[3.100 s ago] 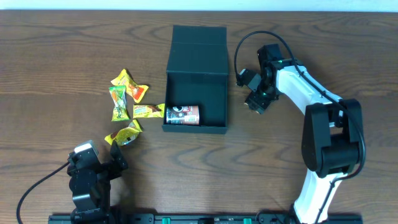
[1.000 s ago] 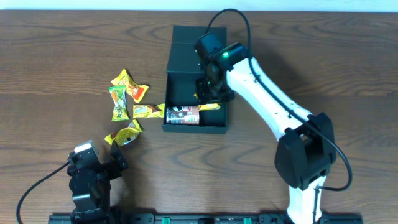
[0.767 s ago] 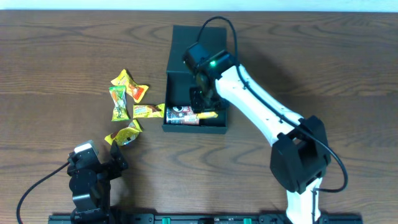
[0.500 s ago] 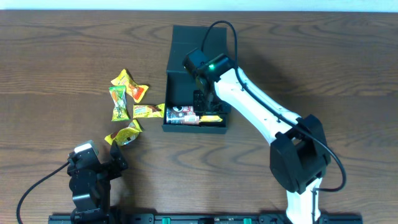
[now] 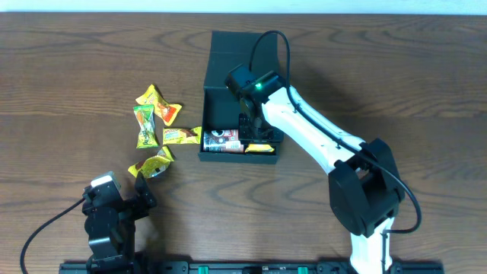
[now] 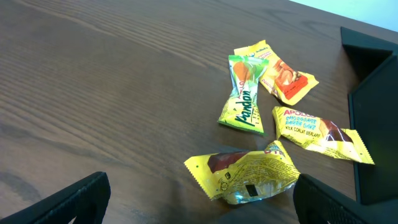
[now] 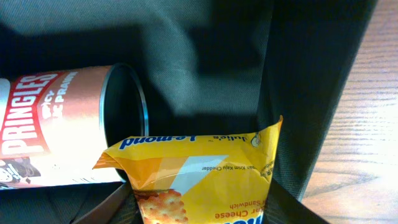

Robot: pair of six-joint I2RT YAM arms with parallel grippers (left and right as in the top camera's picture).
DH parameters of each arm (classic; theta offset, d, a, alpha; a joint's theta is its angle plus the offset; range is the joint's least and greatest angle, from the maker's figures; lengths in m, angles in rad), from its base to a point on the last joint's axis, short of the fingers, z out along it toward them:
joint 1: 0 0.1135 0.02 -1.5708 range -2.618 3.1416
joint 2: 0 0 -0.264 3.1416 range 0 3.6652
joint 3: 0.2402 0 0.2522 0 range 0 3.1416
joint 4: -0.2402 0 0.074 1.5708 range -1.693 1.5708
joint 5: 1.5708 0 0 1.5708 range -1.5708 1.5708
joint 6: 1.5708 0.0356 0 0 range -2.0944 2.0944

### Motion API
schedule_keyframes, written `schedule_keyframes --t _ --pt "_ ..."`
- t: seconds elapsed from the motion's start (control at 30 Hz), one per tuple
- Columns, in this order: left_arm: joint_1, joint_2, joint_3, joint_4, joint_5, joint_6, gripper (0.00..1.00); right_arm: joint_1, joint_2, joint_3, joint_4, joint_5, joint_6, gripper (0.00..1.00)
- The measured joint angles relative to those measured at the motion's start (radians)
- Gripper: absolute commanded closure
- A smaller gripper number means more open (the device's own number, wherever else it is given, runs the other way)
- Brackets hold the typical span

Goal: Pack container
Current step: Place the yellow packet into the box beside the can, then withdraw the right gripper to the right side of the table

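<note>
A dark wood-grain counter (image 5: 68,68) fills the overhead view, with a thin pale strip along the top edge. The container (image 5: 228,106), a dark teal box, sits just above the centre of the frame. It is open, and its flap lid is folded back toward the top edge.

Inside it, a Pringles can (image 5: 223,140) lies on its side along the lower wall, its printed end at the left. A yellow cracker packet (image 5: 259,147) sits just right of the can in the lower right corner. In the right wrist view, one corner of the packet overlaps the can's dark round end.

The right arm (image 5: 304,129), white with black joints, reaches from the lower right of the frame down into the box. The right jaws are set around the packet. Their dark fingers (image 7: 118,202) show at either side of it along the bottom edge, and the packet fills the gap between them.

Left of the container, four snack packets lie loose on the counter:
- A yellow-and-blue packet (image 5: 181,135) touches the box's left wall.
- A green packet (image 5: 144,125) lies beside it.
- A yellow-and-orange packet (image 5: 160,105) lies above those two.
- A crumpled yellow packet (image 5: 152,164) lies below them.

The left arm (image 5: 114,217) rests at the lower left of the frame, well apart from the box. The left jaws are spread wide with nothing between them, and the crumpled packet lies on the counter just ahead.
</note>
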Motion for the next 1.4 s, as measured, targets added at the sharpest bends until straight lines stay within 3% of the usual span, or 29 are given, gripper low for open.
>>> schedule_keyframes --t 0.17,0.5,0.7,0.87,0.93,0.97,1.23,1.4 --pt "0.0 0.0 0.0 0.0 0.0 0.0 0.05 0.0 0.0 0.0 0.002 0.007 0.008 0.32" --pt "0.0 0.0 0.0 0.0 0.0 0.0 0.05 -0.002 0.0 0.005 -0.003 0.01 -0.009 0.3" --pt "0.0 0.0 0.0 0.0 0.0 0.0 0.05 -0.026 -0.018 0.2 -0.043 0.071 -0.094 0.24" --pt "0.0 0.0 0.0 0.0 0.0 0.0 0.05 -0.053 -0.141 0.296 0.058 0.139 -0.275 0.28" --pt "0.0 0.0 0.0 0.0 0.0 0.0 0.05 -0.064 -0.195 0.316 0.062 0.151 -0.343 0.04" --pt "0.0 0.0 0.0 0.0 0.0 0.0 0.05 -0.069 -0.212 0.327 0.062 0.156 -0.378 0.01" --pt "0.0 0.0 0.0 0.0 0.0 0.0 0.05 -0.145 -0.341 0.354 0.022 0.172 -0.715 0.01" --pt "0.0 0.0 0.0 0.0 0.0 0.0 0.05 -0.148 -0.392 0.359 -0.118 0.175 -0.864 0.01"
